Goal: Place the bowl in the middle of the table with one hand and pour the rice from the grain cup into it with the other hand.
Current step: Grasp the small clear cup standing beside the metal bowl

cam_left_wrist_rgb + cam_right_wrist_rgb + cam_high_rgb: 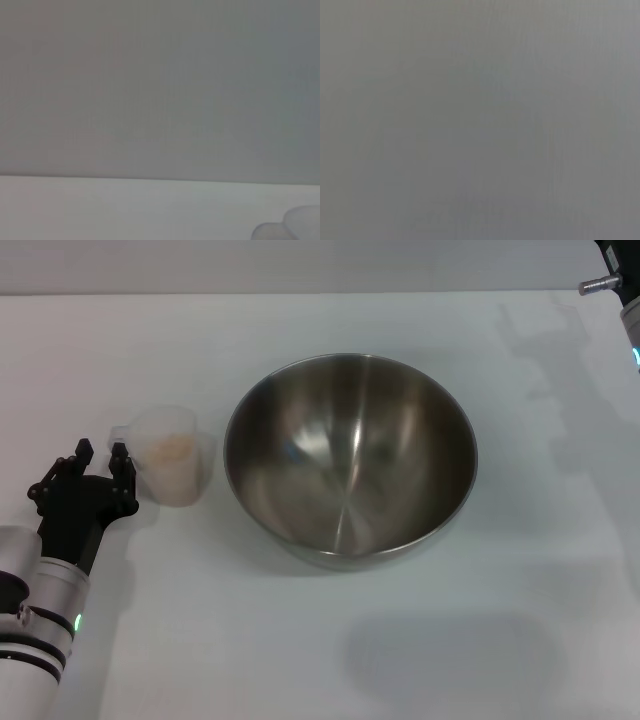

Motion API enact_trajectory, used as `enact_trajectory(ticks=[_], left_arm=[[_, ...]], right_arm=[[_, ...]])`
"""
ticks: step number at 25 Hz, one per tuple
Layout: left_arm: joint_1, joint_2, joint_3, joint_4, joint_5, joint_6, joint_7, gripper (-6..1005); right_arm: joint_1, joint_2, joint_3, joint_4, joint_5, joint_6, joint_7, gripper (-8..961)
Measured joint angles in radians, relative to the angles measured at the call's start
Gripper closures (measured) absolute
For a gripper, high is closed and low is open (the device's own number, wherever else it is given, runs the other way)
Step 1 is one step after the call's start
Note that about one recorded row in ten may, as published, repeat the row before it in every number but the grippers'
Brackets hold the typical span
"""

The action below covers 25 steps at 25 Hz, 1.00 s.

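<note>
The table (300,660) fills the head view as a flat white surface, and at its centre sits the bowl (350,455) — a wide, shiny steel bowl, upright, its brushed grey inside bare. Left of it, close but apart from its rim, stands the grain cup (172,455), a small translucent cup, upright, with a pale beige mass of rice (172,447) showing through its wall. In the lower left of the frame the left gripper (100,454) reaches in, its black fingers spread with a clear gap between them and holding nothing; the nearer fingertip lies just beside the cup's left side, though whether it touches cannot be told. The right arm (618,285) is cut off at the upper right corner, so its gripper is out of sight. The left wrist view gives only a grey wall, a strip of table and a blurred pale edge of the cup (300,225); the right wrist view is featureless grey.
</note>
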Motion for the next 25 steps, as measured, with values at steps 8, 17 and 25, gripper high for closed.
enact_trajectory(ticks=[8,17,25], left_arm=[[-0.009,0.001,0.008,-0.006,0.006,0.010,-0.001,850],[-0.009,0.002,0.009,-0.009,0.054,0.044,-0.004,949],[-0.021,0.002,0.009,0.001,0.055,0.127,0.007,973]], right_arm=[[0.000,0.000,0.000,0.000,-0.002,0.000,0.000,204],[0.003,0.000,0.002,0.003,-0.005,0.000,0.000,205],[0.003,0.000,0.002,0.001,-0.006,0.000,0.000,205]])
